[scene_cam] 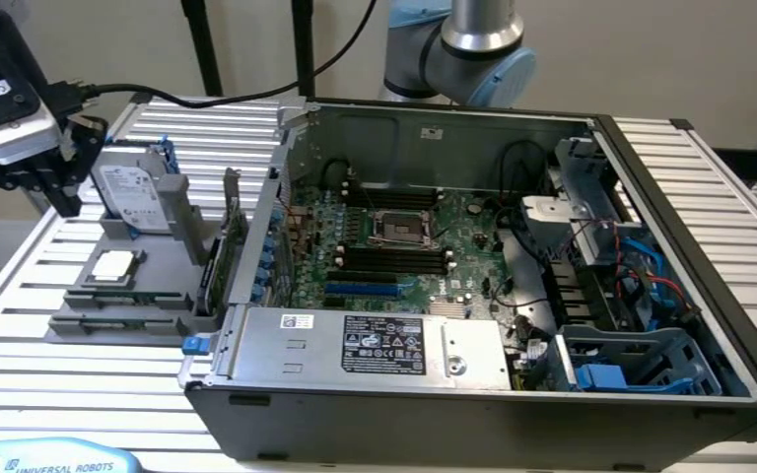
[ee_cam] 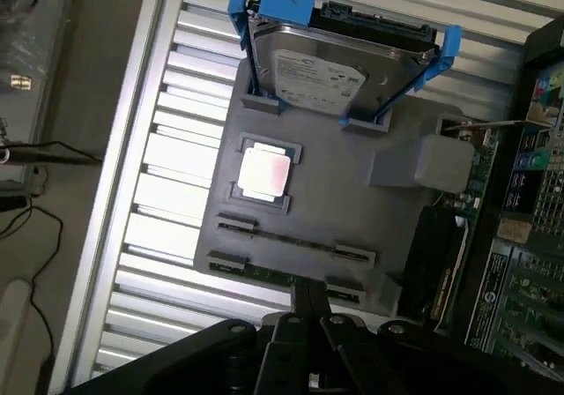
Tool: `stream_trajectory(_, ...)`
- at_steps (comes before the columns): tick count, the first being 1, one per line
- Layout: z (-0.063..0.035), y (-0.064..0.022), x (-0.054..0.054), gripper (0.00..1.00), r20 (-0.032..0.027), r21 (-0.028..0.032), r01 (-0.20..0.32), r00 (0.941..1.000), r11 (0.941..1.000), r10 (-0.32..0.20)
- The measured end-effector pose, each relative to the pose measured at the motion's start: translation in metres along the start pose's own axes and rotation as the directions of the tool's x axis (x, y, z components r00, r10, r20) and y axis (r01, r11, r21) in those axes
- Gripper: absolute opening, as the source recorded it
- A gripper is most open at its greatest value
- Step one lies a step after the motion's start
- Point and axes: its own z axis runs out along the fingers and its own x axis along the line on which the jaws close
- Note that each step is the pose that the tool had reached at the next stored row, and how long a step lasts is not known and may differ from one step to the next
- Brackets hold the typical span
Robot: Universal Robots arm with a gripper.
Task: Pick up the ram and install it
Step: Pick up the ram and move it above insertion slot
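Much of my tool (ee_cam: pixel 308 302) is cut off at the edge of the wrist view: I see dark housing and one narrow tip, and I cannot tell how far the tool is open. The ram (ee_cam: pixel 264 272) lies on edge in a long slot of the grey holder (ee_cam: pixel 352 210), held between two small end clips. Only its thin green edge shows, and the chips are too small to make out. One stretch of that edge passes behind the tool's tip and is hidden there. In the exterior view the holder's (scene_cam: pixel 169 286) low slots are too small for me to read what lies in them.

In the exterior view my tool (scene_cam: pixel 63 197) hangs pointing down above the surface (scene_cam: pixel 36 365), raised clear of the holder, with a black cable running off from the wrist. The arm's (scene_cam: pixel 477 49) grey joint with its blue cap stands well apart, behind the open computer case (scene_cam: pixel 484 394).

The ram is the thing nearest my tool, directly beneath its tip and apart from it. Past the ram, farther from the tool, the square silver processor chip (ee_cam: pixel 264 173) sits in its pocket. Beyond that the hard drive (ee_cam: pixel 326 73) stands upright in blue rails. The motherboard (scene_cam: pixel 405 236) lies inside the case, well apart from my tool.
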Motion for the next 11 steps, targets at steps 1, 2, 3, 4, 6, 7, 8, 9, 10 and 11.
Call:
stream_trajectory(1, 0.0004, 0.0000, 0.0000, 0.11, -0.0009, -0.0002, 0.018, 0.9998, 0.9998, -0.018)
stream_trajectory(2, 0.0008, 0.0000, 0.0000, 0.11, -0.0017, -0.0005, 0.036, 0.9994, 0.9994, -0.036)
stream_trajectory(3, 0.0011, -0.0001, 0.0000, 0.11, -0.0026, -0.0007, 0.054, 0.9985, 0.9985, -0.054)
stream_trajectory(4, 0.0015, -0.0001, 0.0000, 0.11, -0.0035, -0.0010, 0.072, 0.9974, 0.9974, -0.072)
stream_trajectory(6, 0.0023, -0.0001, 0.0000, 0.11, -0.0052, -0.0016, 0.107, 0.9942, 0.9942, -0.107)
stream_trajectory(7, 0.0027, -0.0001, 0.0000, 0.11, -0.0060, -0.0020, 0.125, 0.9921, 0.9921, -0.125)
stream_trajectory(8, 0.0032, -0.0002, 0.0000, 0.11, -0.0069, -0.0024, 0.145, 0.9894, 0.9895, -0.145)
stream_trajectory(9, 0.0036, -0.0002, 0.0000, 0.11, -0.0077, -0.0027, 0.162, 0.9867, 0.9867, -0.163)
stream_trajectory(10, 0.0041, -0.0002, 0.0000, 0.11, -0.0084, -0.0031, 0.180, 0.9836, 0.9836, -0.180)
stream_trajectory(11, 0.0044, -0.0002, 0.0001, 0.11, -0.0093, -0.0035, 0.198, 0.9802, 0.9802, -0.198)
